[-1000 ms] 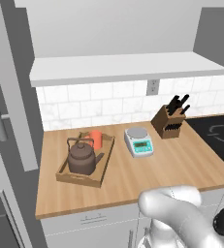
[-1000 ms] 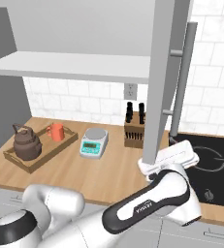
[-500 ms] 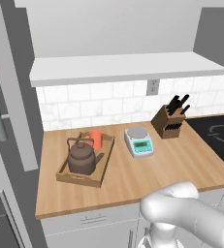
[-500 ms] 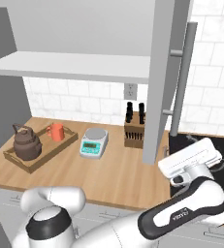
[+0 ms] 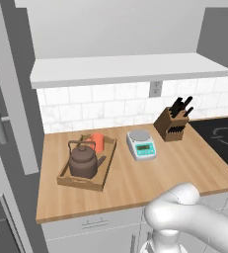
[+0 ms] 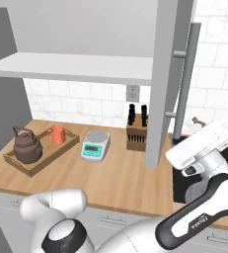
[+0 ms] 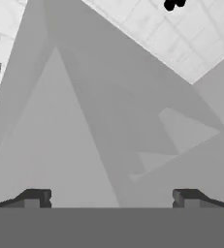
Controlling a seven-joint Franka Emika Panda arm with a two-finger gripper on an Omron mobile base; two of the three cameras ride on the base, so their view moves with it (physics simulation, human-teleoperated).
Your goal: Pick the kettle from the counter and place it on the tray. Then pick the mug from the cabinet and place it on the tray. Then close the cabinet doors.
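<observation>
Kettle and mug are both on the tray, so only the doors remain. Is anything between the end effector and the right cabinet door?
Nothing visible. In the right base view the hand sits close beside the open right cabinet door, just below its bar handle. The open end effector faces a flat grey panel, with nothing between. The kettle and mug sit on the tray, far left.

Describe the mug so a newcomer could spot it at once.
Start at the wooden counter under the open wall cabinet. At its left end lies a wooden tray. The mug stands in its far end, small, plain and orange-red, behind the wider dark brown kettle.
</observation>
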